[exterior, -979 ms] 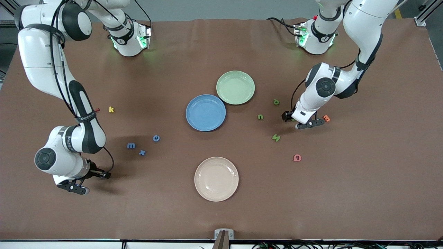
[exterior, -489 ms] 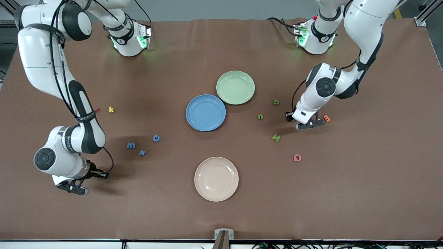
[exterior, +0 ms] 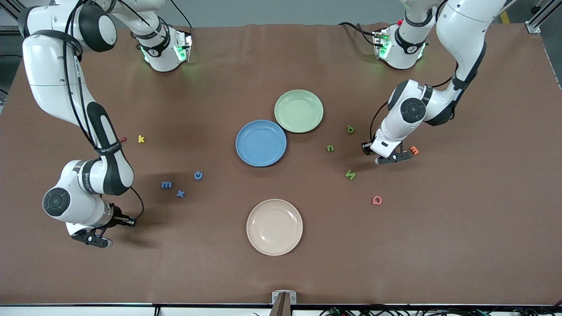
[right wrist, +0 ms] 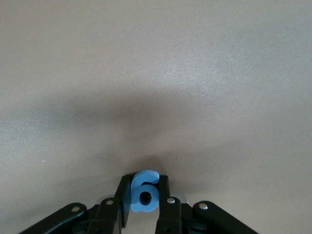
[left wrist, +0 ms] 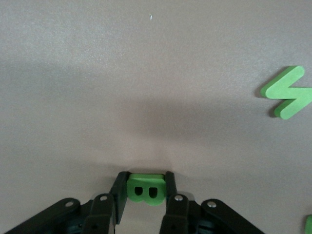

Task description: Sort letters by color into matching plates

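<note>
My left gripper [exterior: 392, 158] is shut on a green letter [left wrist: 145, 190], low over the table beside the orange letter [exterior: 414, 150]. My right gripper [exterior: 93, 239] is shut on a blue letter g [right wrist: 144, 191], low over the table toward the right arm's end. Blue letters m [exterior: 166, 184], x [exterior: 180, 193] and c [exterior: 198, 175] lie together on the table. Green letters lie at three spots: one [exterior: 350, 129], another [exterior: 330, 148] and a zigzag one [exterior: 350, 174], which also shows in the left wrist view [left wrist: 287, 92]. The blue plate [exterior: 261, 143] and the green plate [exterior: 299, 111] touch at the table's middle, both empty.
A cream plate [exterior: 274, 227] sits nearer the front camera than the blue plate. A pink letter [exterior: 376, 200], a yellow k [exterior: 141, 139] and a small red letter [exterior: 123, 139] lie on the brown table.
The right gripper has closed on the blue g. The left gripper has barely shifted. The letters on the table have not moved.
</note>
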Available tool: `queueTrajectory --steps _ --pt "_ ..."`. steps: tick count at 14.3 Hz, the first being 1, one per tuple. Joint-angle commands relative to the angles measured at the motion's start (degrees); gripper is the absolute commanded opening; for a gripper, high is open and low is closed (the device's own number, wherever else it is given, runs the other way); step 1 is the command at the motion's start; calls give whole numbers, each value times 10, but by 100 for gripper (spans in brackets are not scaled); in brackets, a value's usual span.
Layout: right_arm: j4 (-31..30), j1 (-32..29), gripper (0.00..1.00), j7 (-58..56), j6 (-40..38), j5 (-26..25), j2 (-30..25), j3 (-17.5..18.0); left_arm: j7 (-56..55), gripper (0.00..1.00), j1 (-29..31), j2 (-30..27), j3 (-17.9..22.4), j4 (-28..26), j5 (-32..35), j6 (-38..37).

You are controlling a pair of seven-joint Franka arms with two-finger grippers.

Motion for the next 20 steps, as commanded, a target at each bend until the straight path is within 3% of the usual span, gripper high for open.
queueTrajectory --steps 1,5,10,15,20 --pt "11 15 1 11 -44 -7 -15 4 -30 27 -2 -14 -2 2 14 1" --pt "-10 57 1 94 -127 3 -94 18 -74 27 -27 -44 -8 9 15 -46" --pt "-146 192 1 338 -81 3 -200 22 -158 27 -36 -65 -80 37 14 -123" --pt "-236 322 1 553 12 3 -215 22 -259 27 -44 -57 -173 55 13 -149" --pt "-272 383 1 627 30 3 -213 22 -359 27 -150 -37 -175 62 13 -149"
